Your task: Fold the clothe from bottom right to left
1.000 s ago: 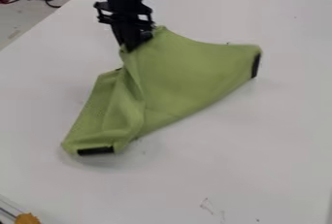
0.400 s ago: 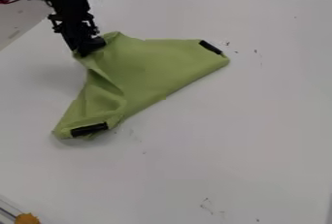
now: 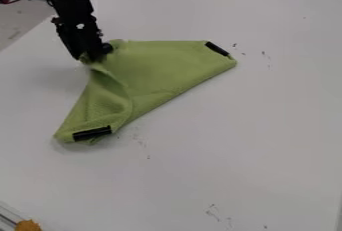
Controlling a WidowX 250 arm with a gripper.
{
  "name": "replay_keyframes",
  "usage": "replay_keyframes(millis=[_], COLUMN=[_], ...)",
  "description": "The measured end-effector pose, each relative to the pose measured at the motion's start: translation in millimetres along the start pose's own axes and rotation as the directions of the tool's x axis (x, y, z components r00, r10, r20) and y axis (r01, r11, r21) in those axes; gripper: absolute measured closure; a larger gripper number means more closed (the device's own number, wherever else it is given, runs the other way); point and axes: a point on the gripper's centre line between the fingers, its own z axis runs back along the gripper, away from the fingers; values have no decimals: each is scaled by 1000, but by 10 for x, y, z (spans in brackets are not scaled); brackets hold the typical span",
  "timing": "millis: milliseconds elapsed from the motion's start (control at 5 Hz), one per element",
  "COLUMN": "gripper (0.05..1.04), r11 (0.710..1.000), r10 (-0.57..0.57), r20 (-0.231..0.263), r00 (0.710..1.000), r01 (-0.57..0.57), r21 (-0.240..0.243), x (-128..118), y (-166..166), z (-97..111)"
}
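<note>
From our gripper (image 3: 95,57), the green cloth (image 3: 157,67) lies toward four o'clock, and we are right at its corner, touching the bunched fabric. We cannot tell whether we are clamped on it or have let go. The cloth's long axis runs from eight o'clock to two. Seen from the gripper, one black strip (image 3: 217,49) sits at three o'clock and the other black strip (image 3: 92,134) at six, with the long folded edge facing between four and five. We judge the fold nearly done; what remains is to part from the corner and rise toward eleven, where our arm (image 3: 75,20) comes in, without dragging the top layer. The white table (image 3: 247,140) runs on past the cloth, and an orange object (image 3: 27,225) sits well apart, near seven o'clock.
</note>
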Motion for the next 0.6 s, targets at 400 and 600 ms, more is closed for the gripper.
replay_keyframes(millis=[400, 600], gripper=[81, 83], r11=[978, 961], r10=[12, -6], r20=[-45, -79], r00=[999, 997], r01=[-2, 27], r21=[209, 275], x=[20, 94], y=[-247, -461], z=[381, 480])
